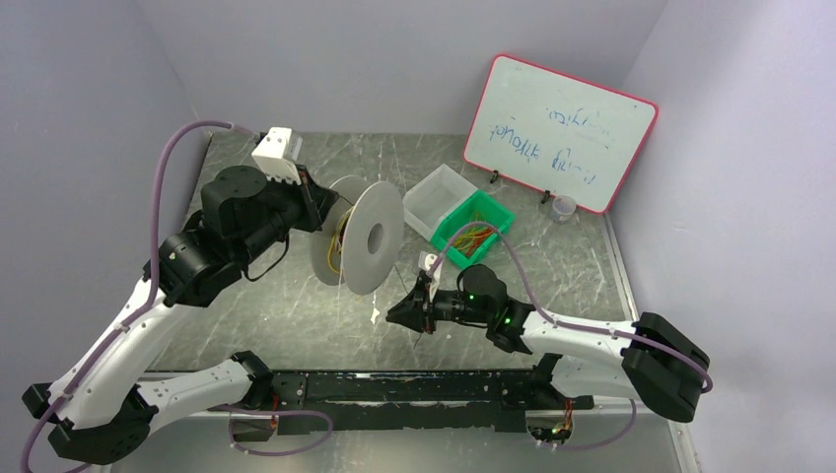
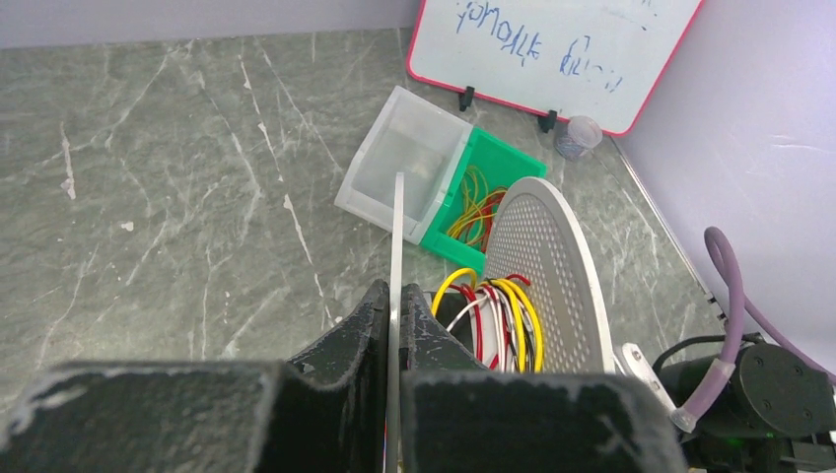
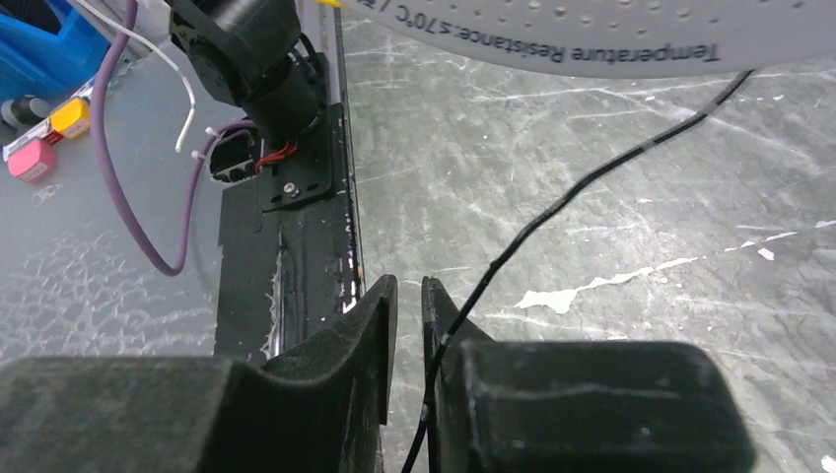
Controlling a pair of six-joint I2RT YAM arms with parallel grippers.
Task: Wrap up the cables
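A white spool (image 1: 370,236) is held on edge above the table by my left gripper (image 1: 320,212). In the left wrist view that gripper (image 2: 396,291) is shut on the spool's thin near flange (image 2: 397,217). Yellow, red, white and black cables (image 2: 498,315) are wound on the core beside the perforated far flange (image 2: 542,266). My right gripper (image 1: 394,315) is low, just in front of the spool. In its wrist view the gripper (image 3: 409,286) is nearly closed on a black cable (image 3: 592,177). The cable slants up to the spool's flange (image 3: 611,39).
A green bin (image 1: 498,212) with loose yellow, red and green cables (image 2: 473,207) stands to the right of the spool, next to a clear bin (image 1: 439,197). A whiteboard (image 1: 557,133) and a small cup (image 1: 563,207) stand at the back right. The black base rail (image 3: 286,246) lies across the front of the table.
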